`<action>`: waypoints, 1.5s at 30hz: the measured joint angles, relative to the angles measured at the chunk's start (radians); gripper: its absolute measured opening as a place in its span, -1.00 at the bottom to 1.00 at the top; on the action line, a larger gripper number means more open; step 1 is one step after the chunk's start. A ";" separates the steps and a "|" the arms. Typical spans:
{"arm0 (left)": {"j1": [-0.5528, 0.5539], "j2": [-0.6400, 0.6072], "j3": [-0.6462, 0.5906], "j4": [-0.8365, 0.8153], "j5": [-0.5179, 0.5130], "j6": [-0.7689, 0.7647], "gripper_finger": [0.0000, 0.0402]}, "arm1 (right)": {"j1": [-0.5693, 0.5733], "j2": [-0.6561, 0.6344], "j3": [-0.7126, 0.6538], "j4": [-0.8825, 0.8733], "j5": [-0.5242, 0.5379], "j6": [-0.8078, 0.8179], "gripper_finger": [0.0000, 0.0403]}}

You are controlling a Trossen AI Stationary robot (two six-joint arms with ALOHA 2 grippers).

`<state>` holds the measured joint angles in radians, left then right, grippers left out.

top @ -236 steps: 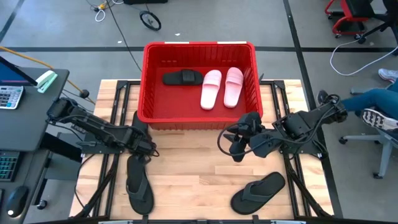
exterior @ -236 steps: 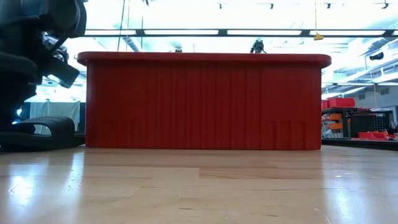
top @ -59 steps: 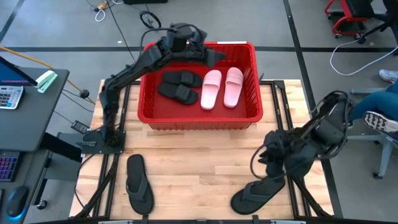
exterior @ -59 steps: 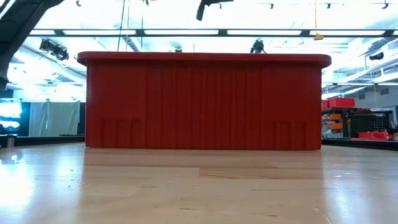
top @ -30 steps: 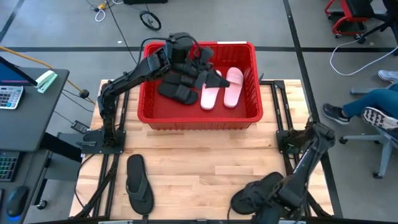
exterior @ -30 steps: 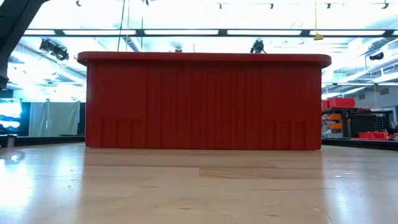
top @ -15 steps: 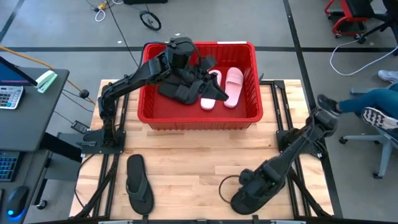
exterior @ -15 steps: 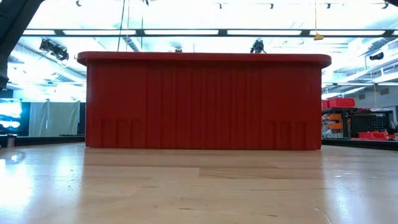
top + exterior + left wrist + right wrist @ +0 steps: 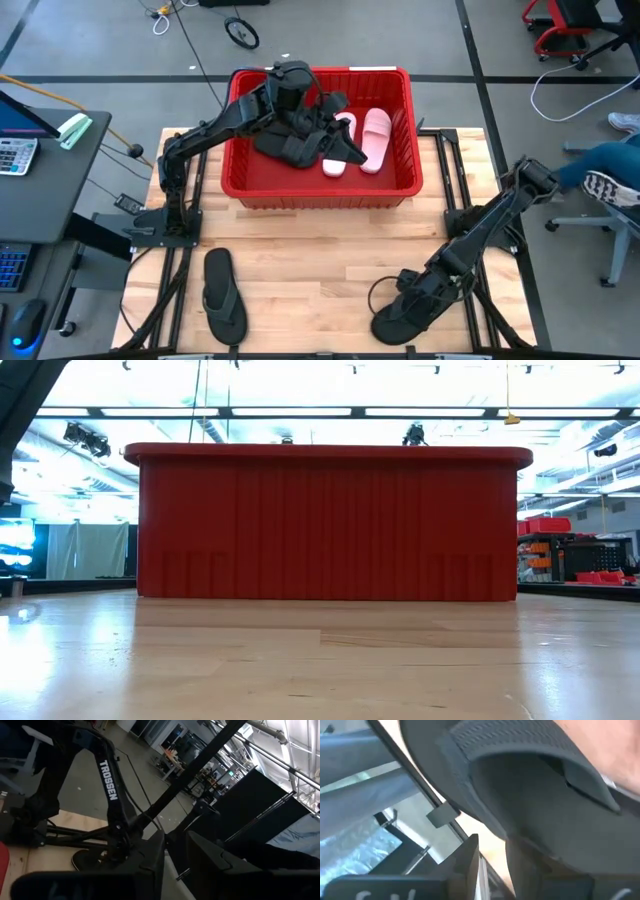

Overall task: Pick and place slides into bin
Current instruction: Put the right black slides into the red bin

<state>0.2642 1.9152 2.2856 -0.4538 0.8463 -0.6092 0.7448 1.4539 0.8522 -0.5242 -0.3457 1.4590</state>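
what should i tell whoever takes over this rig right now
Left claw: over the red bin, above the slides inside, holding nothing visible.
Right claw: down on the black flip-flop at the table's front right; grip not confirmed.
Done: two pink slides and the black slides are in the bin.
Left: that flip-flop and the other flip-flop at front left.

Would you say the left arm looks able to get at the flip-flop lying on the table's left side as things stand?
Probably yes: that flip-flop lies alone on bare table beside the left arm's base, though the left gripper is over the bin.
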 joint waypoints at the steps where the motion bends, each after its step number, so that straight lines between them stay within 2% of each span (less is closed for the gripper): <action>1: 0.000 0.000 0.000 0.000 0.000 -0.004 -0.56 | 0.000 -0.003 -0.011 0.014 -0.001 -0.033 -0.49; 5: 0.000 0.000 0.000 0.000 0.000 -0.007 -0.55 | 0.014 -0.005 -0.055 0.022 -0.014 -0.158 -0.49; 9: 0.000 0.000 0.000 0.000 0.000 -0.007 -0.58 | 0.024 -0.005 -0.097 0.034 -0.034 -0.177 -0.49; 16: -0.001 0.000 0.000 0.000 -0.004 -0.008 -0.62 | 0.031 -0.005 -0.172 0.159 -0.063 -0.297 -0.49; 27: -0.022 0.000 0.000 0.000 -0.029 -0.014 -0.62 | 0.030 -0.006 -0.203 0.166 -0.114 -0.438 -0.49; 35: -0.032 0.000 0.000 0.000 -0.037 -0.060 -0.64 | 0.028 -0.066 -0.203 0.163 -0.090 -0.431 -0.49; 40: -0.039 0.000 0.000 0.000 -0.037 -0.061 -0.62 | 0.025 -0.134 -0.203 0.167 -0.025 -0.381 -0.49; 45: -0.045 0.000 0.000 0.000 -0.037 -0.061 -0.66 | 0.026 -0.130 -0.203 0.167 -0.023 -0.356 -0.49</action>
<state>0.2192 1.9152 2.2856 -0.4537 0.8090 -0.6697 0.7704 1.3241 0.6495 -0.3568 -0.3689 1.1028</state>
